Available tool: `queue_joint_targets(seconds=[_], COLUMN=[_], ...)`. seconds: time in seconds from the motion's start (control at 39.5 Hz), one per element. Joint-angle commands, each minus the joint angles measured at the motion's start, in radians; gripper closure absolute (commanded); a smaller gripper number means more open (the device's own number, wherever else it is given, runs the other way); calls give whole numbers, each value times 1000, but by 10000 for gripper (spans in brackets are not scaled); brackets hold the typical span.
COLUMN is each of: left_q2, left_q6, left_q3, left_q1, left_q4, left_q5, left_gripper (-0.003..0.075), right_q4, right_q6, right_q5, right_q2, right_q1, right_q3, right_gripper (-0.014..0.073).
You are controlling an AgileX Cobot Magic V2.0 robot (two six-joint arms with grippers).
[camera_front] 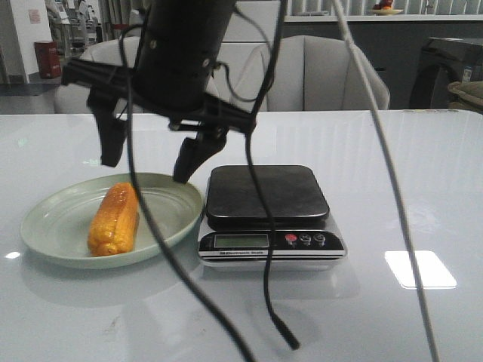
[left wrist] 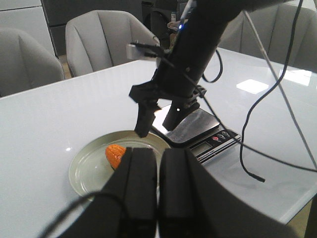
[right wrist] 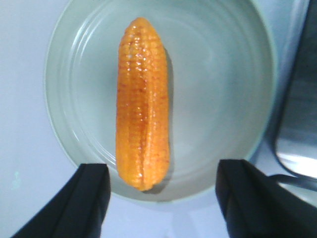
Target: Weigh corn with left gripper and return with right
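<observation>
The orange-yellow corn [camera_front: 115, 219] lies alone on a pale green plate [camera_front: 45, 219], left of the scale [camera_front: 266, 194], whose black platform is bare. My right gripper [camera_front: 151, 154] hangs open a little above the plate, its two fingers spread wider than the cob. The right wrist view looks straight down on the corn [right wrist: 142, 104], with the right gripper [right wrist: 163, 171] open around the cob's near end and not touching it. In the left wrist view my left gripper [left wrist: 158, 153] is shut on nothing, well back from the plate [left wrist: 86, 168], hiding most of the corn [left wrist: 115, 154].
Black cables [camera_front: 264, 302] hang in front of the scale and a white cable to the right of it in the front view. Grey chairs [camera_front: 324, 72] stand behind the white table's far edge. The scale's display and buttons [camera_front: 306, 239] face the near side.
</observation>
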Motion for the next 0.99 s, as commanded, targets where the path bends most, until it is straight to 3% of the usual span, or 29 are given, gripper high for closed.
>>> queue_joint_targets(seconds=[0.0, 0.25, 0.43, 0.66, 0.96], left_q2=[8, 8, 8, 8, 8], left_q6=[-3, -3, -3, -3, -3], left_q3=[-25, -25, -25, -25, -25], left_q1=[-7, -7, -7, -7, -7], left_q4=[1, 1, 1, 1, 1], left_q5=[-79, -79, -79, -79, -79], left_gripper=[596, 596, 596, 596, 596], right_q4=[-2, 1, 3, 6, 6], right_q6=[-118, -376, -494, -585, -605], right_q5=[76, 264, 293, 196, -49], right_q2=[-126, -250, -350, -537, -848], right_q1=[-47, -201, -307, -376, -378], right_q3=[-37, -17, 87, 306, 582], right_gripper=[41, 41, 41, 43, 43])
